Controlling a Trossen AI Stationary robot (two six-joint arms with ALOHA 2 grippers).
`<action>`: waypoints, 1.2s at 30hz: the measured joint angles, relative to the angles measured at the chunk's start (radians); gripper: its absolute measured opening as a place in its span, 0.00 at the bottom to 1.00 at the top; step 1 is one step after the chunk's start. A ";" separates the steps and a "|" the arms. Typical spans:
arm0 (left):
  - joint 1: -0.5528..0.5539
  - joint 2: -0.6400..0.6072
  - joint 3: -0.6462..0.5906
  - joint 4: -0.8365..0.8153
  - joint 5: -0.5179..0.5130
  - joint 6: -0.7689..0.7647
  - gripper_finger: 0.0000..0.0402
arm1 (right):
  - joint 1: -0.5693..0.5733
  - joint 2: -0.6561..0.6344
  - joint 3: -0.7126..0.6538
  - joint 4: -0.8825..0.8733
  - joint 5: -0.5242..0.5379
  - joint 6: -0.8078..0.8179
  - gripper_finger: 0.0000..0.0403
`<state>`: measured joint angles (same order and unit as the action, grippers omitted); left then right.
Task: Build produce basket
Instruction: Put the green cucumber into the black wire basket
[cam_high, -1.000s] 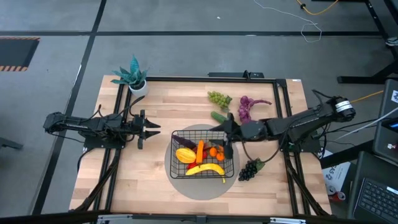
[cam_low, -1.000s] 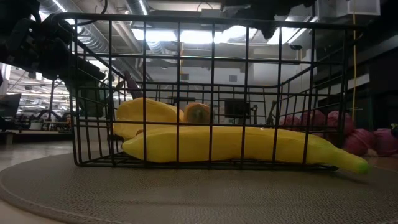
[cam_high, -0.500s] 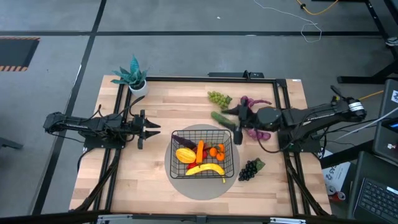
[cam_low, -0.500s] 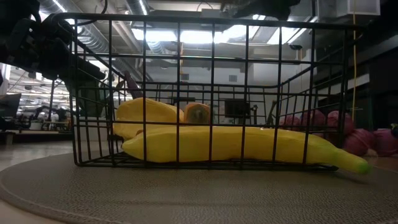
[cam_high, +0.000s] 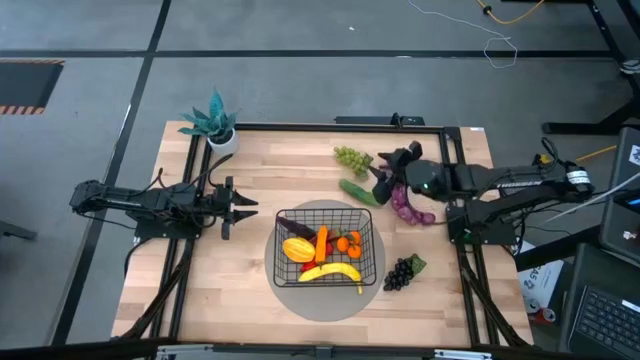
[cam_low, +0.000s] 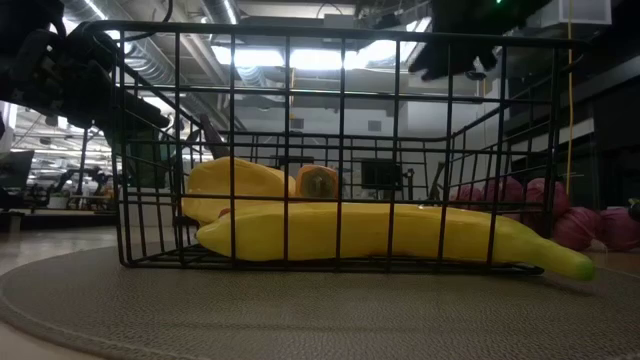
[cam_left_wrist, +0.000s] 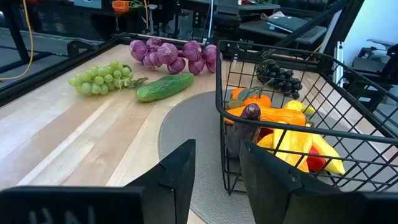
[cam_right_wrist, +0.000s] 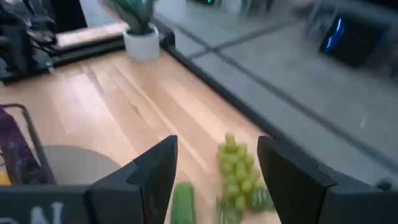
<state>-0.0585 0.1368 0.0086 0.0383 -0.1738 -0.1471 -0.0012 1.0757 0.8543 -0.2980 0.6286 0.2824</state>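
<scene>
The black wire basket stands on a round grey mat. It holds the banana, starfruit, carrot, oranges and eggplant. Green grapes, a cucumber, purple bulbs and dark grapes lie on the table outside it. My right gripper hangs open above the cucumber and green grapes, touching nothing. My left gripper waits open and level, left of the basket.
A teal potted plant stands at the far left corner. A black frame rail runs round the wooden table. Bare wood lies between my left gripper and the green grapes, and along the near edge.
My right gripper has drawn back from over the basket's far right corner toward the table's far right, rising a little. It has tipped up from pointing steeply down to a shallow slant, and now hangs over the cucumber and grapes. Its fingers have stayed open.
</scene>
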 joint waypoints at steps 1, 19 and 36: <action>0.000 0.000 0.000 0.000 0.000 0.000 0.30 | -0.029 0.000 0.000 -0.020 -0.034 0.019 0.56; 0.000 0.000 0.000 0.000 0.000 0.000 0.30 | -0.334 0.216 0.000 -0.083 -0.422 0.096 0.56; 0.000 0.000 0.000 0.000 0.000 0.000 0.30 | -0.369 0.462 0.000 -0.033 -0.645 0.051 0.56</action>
<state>-0.0585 0.1371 0.0086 0.0383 -0.1738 -0.1474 -0.3702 1.5380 0.8547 -0.3315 -0.0165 0.3334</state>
